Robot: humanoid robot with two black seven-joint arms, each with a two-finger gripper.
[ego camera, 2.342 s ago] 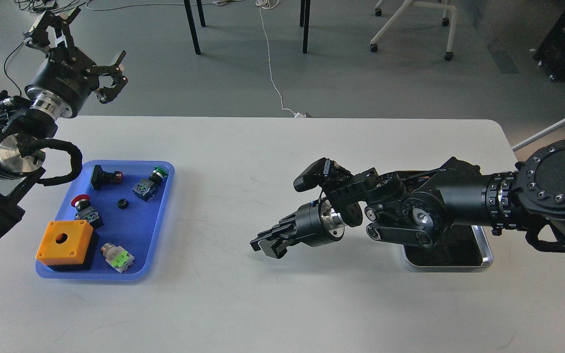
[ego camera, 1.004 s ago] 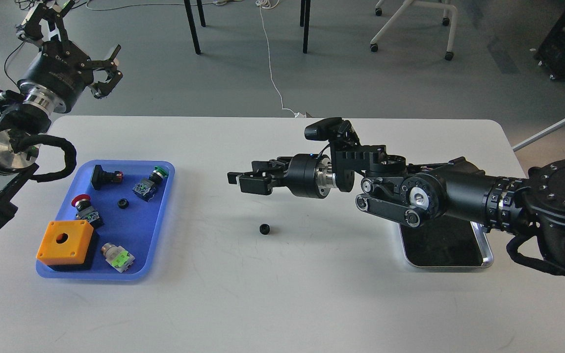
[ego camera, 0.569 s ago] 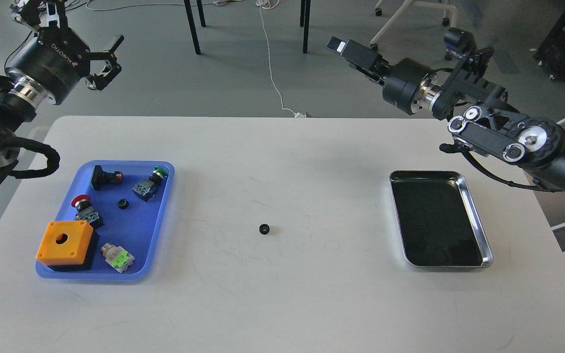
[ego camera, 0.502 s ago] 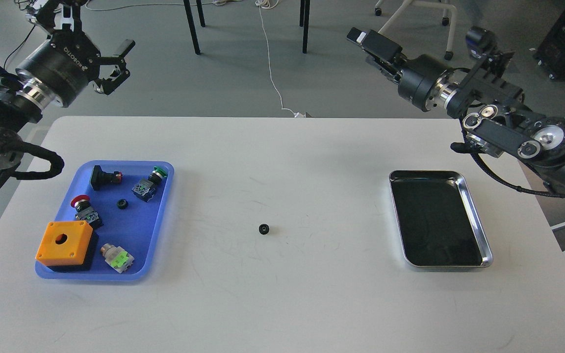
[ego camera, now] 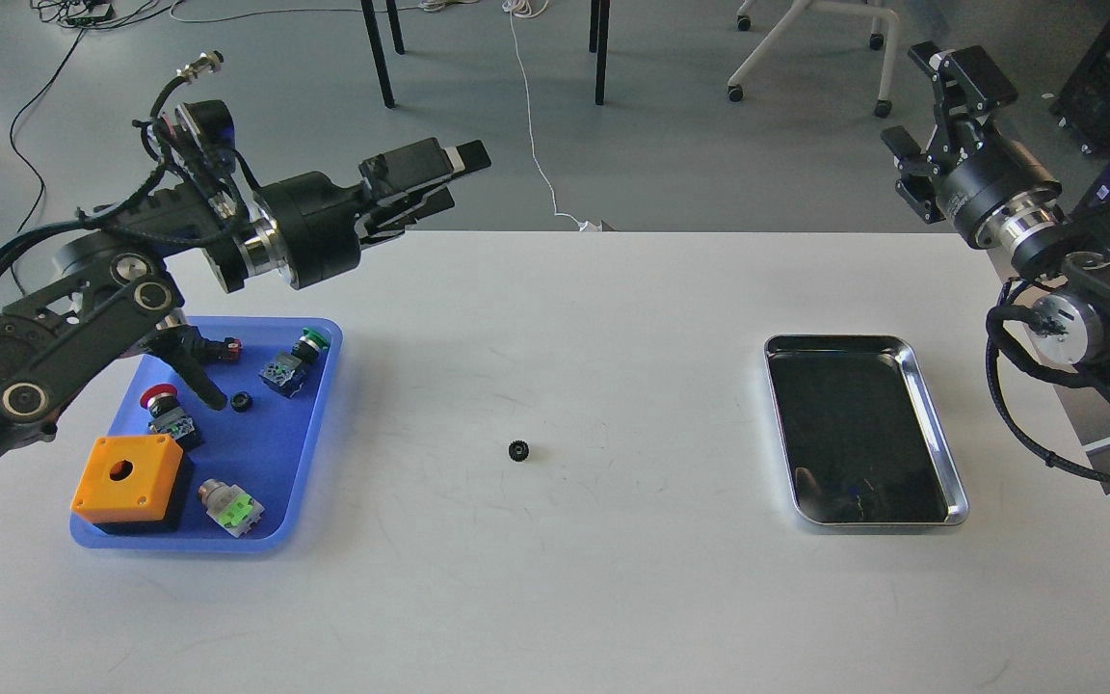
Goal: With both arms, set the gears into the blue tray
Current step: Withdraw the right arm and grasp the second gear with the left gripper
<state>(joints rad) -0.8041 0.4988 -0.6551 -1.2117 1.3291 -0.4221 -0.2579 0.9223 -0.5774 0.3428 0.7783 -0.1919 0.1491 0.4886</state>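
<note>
We are targeting the loose gear point(ego camera: 518, 450) lying mid-table, right of the blue tray point(ego camera: 319, 439), nearer our left gripper point(ego camera: 454, 173), whose fingers are standing wide open and empty, while our right gripper point(ego camera: 940, 106) is hanging open.

single head view, looking forward and down over white table point(ego camera: 613, 578)

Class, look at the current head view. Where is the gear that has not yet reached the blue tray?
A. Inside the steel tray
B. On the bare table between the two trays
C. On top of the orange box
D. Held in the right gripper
B: the loose gear lies on the white table, apart from both the blue tray and the steel tray, with neither gripper near it.
</note>
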